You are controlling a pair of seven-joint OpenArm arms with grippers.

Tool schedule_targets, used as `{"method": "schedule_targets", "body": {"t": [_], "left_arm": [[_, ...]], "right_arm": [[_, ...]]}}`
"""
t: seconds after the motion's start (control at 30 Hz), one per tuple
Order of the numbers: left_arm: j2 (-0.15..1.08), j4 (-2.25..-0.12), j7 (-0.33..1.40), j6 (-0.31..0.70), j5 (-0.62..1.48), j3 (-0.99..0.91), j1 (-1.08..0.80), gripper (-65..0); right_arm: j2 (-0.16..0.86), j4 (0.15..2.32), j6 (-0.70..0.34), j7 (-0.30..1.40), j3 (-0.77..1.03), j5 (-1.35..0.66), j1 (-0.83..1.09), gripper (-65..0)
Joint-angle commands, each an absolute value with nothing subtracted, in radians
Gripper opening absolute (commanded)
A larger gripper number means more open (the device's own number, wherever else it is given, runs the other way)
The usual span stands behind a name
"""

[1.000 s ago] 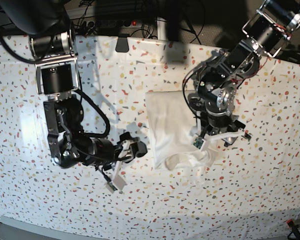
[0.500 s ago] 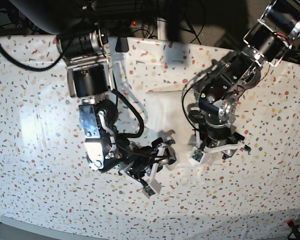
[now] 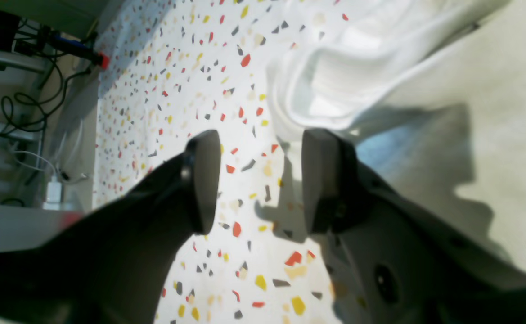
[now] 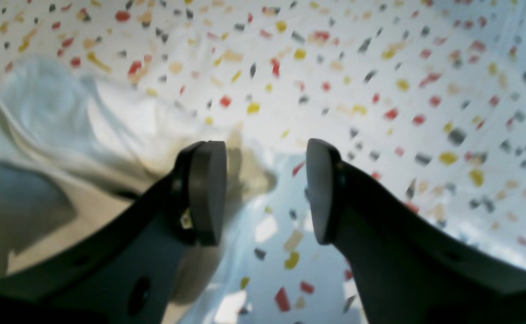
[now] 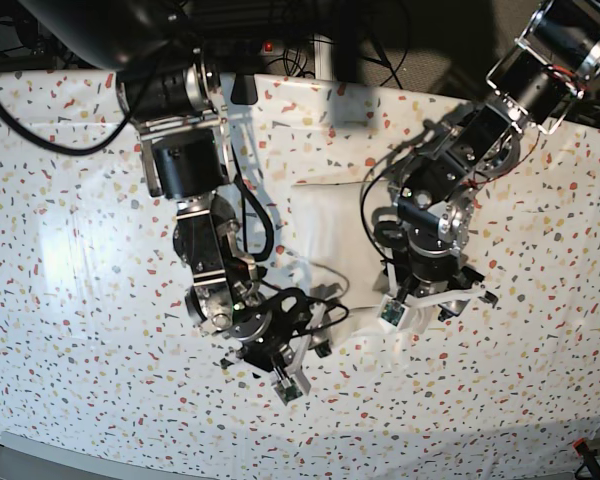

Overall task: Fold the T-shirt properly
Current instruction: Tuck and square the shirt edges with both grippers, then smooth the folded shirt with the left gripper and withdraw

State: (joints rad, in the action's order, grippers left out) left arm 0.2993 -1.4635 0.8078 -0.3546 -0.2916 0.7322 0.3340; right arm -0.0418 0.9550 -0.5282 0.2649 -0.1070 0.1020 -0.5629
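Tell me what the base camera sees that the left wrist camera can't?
Only the base view shows both arms from above, the right pincer and the whole folded T-shirt between them.

Only the left wrist view shows the left pincer up close, its jaws open and holding nothing, just beside the rumpled hem.

Both show the white T-shirt and the speckled table cover.

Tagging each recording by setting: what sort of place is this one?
Probably a robotics lab or test bench: a table under a white cover speckled with coloured flecks, loose black cables along its far edge, and a white cotton T-shirt laid out between two arms.
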Motion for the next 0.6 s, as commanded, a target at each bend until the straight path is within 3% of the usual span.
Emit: {"method": "schedule_targets", "body": {"t": [0.0, 0.17, 0.37, 0.57], "left_arm": [[0.300, -1.480, 0.775, -0.363, -0.313, 0.726, 0.373, -36.6], [0.297, -1.480, 0.792, -0.363, -0.287, 0.726, 0.421, -36.6], [0.294, -1.481, 0.788, -0.356, -0.065, 0.726, 0.485, -36.7], [0.199, -1.482, 0.849, -0.317, -0.038, 0.726, 0.459, -36.6]], "right_arm": [[-0.047, 0.974, -0.530, 0.256, -0.107, 0.091, -0.622, -36.4], [0.000, 0.975, -0.530, 0.403, -0.119, 0.105, -0.721, -36.4], [0.165, 0.975, -0.529, 0.478, -0.117, 0.105, -0.773, -36.4], [0.334, 0.975, -0.514, 0.503, -0.117, 0.094, -0.728, -36.4]]}}
